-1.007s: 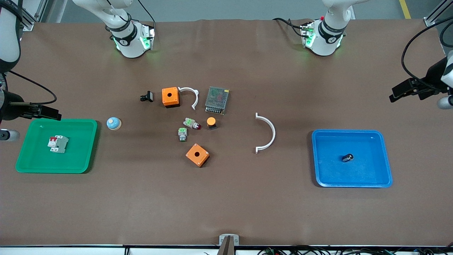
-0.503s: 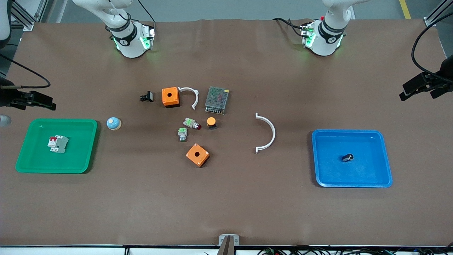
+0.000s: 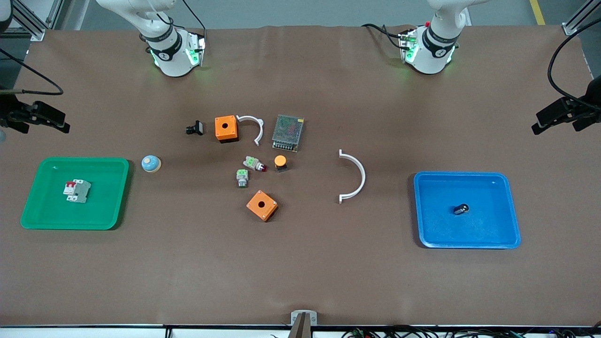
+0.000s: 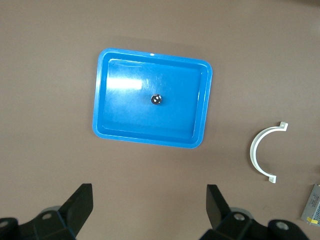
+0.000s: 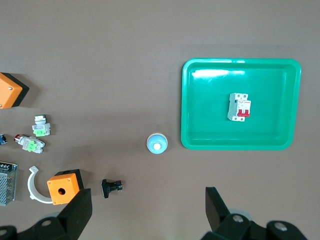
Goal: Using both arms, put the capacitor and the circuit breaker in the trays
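The capacitor (image 3: 461, 209), a tiny black cylinder with a pale end, lies in the blue tray (image 3: 497, 234) at the left arm's end of the table; it also shows in the left wrist view (image 4: 156, 99). The circuit breaker (image 3: 77, 191), white-grey with red levers, lies in the green tray (image 3: 112, 211) at the right arm's end; it also shows in the right wrist view (image 5: 239, 107). My left gripper (image 3: 561, 115) (image 4: 149, 200) is open and empty, high over bare table beside the blue tray. My right gripper (image 3: 37, 118) (image 5: 149, 200) is open and empty, high beside the green tray.
Mid-table lie two orange boxes (image 3: 226, 128) (image 3: 262, 205), a metal power supply (image 3: 287, 132), two white curved clamps (image 3: 252, 127) (image 3: 354, 176), grey-and-green push-buttons (image 3: 242, 178), an orange-capped button (image 3: 280, 162), a black clip part (image 3: 195, 127) and a blue-white dome (image 3: 151, 163).
Both grippers have drawn away from their trays toward the table's ends, the right one farther. The trays and parts have not moved.
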